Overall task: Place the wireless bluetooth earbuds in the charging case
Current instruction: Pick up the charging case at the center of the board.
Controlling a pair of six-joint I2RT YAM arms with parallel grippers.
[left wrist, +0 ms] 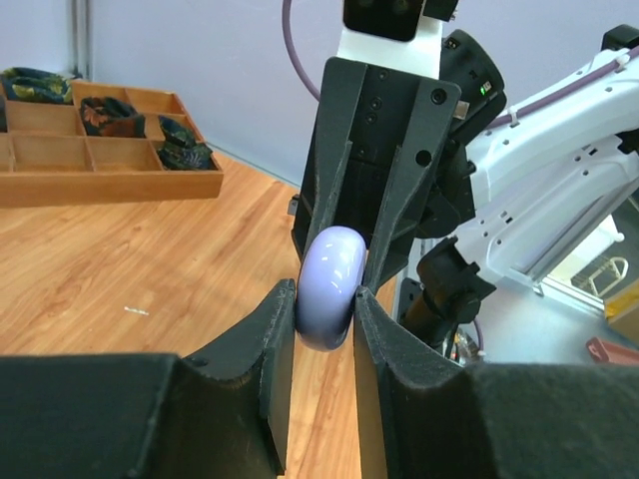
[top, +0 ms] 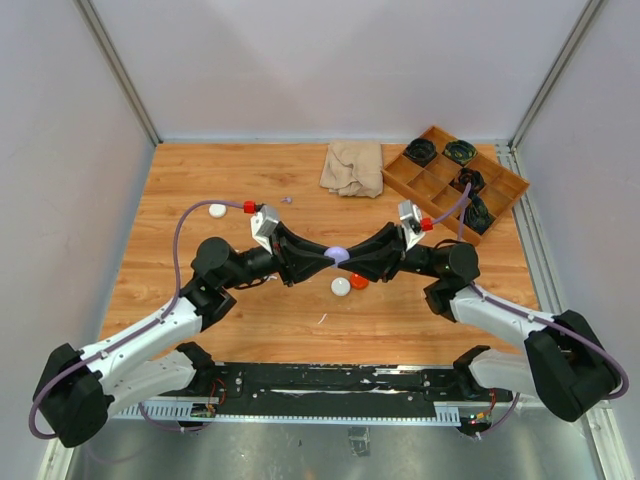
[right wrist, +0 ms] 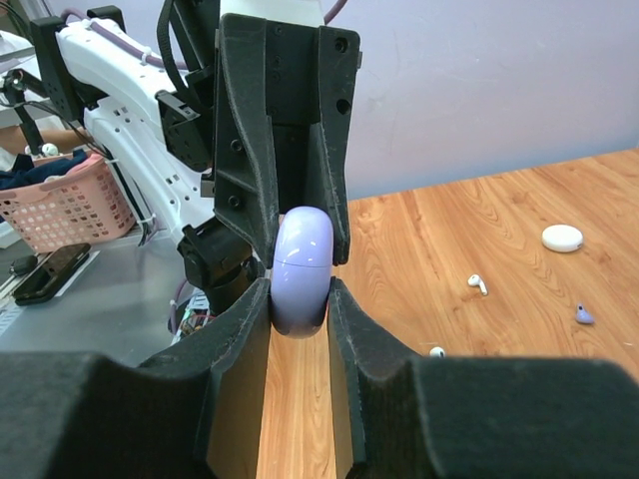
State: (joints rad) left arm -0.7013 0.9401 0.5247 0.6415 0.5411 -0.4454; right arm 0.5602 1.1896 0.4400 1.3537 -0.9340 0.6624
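Top view, grip: I have the left gripper (top: 318,258) and the right gripper (top: 358,258) both clamped on the pale purple charging case (top: 337,254), held in the air over mid-table
Top view, risk: if the arms pull unevenly, the smooth round case could squirt out and drop
Top view, count: one held case, two white cases (top: 341,286) on the wood, one orange piece (top: 359,281), one cloth (top: 352,167), one tray (top: 440,172)
Left wrist, risk: the case looks shut and both pairs of fingers pinch its rounded faces, so a thin hold may twist
Right wrist, earbuds: white earbud (right wrist: 477,283), second white earbud (right wrist: 436,351), purple earbud (right wrist: 584,315) — three counted, loose on the table, well apart from the case
Right wrist, risk: neither gripper is free to fetch them — releasing one side could tip the case
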